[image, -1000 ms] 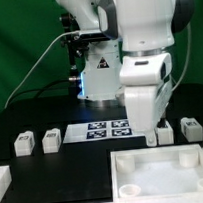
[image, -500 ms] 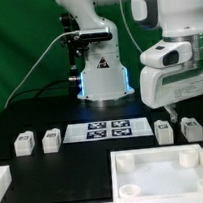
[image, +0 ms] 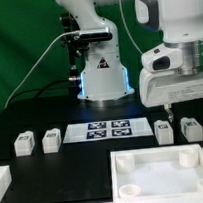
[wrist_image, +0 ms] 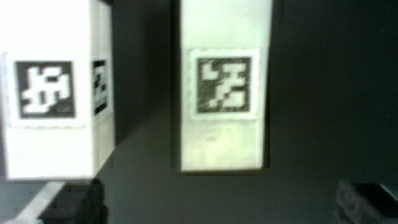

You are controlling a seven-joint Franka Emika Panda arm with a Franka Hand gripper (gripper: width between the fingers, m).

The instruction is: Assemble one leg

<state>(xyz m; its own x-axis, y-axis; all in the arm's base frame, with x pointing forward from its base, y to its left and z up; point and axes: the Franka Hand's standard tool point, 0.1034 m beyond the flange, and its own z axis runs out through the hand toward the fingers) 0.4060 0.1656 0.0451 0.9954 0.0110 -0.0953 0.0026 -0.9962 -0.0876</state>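
Sitting at the exterior view's left on the black table (image: 85,159): first leg (image: 23,145) and second leg (image: 51,140), side by side. Lying next, the marker board (image: 110,128). Standing past it, third leg (image: 163,132) and fourth leg (image: 190,129), near each other but apart (this pair fills the wrist view). Hovering above them, gripper (image: 171,109), fingers (wrist_image: 368,198) spread, clasping nothing. Resting nearer the camera, white panel (image: 161,171).

Four stubby white tagged plastic blocks line the black bench (image: 86,166) mid-frame: far-left leg (image: 23,145), inner-left leg (image: 51,140), inner-right leg (image: 164,132), far-right leg (image: 191,128). The flat white marker board (image: 110,128) lies between the pairs. The white pincer (image: 169,107) hangs above the far-right leg, apart from it. A large white rimmed square panel (image: 155,151) fills the lower right.
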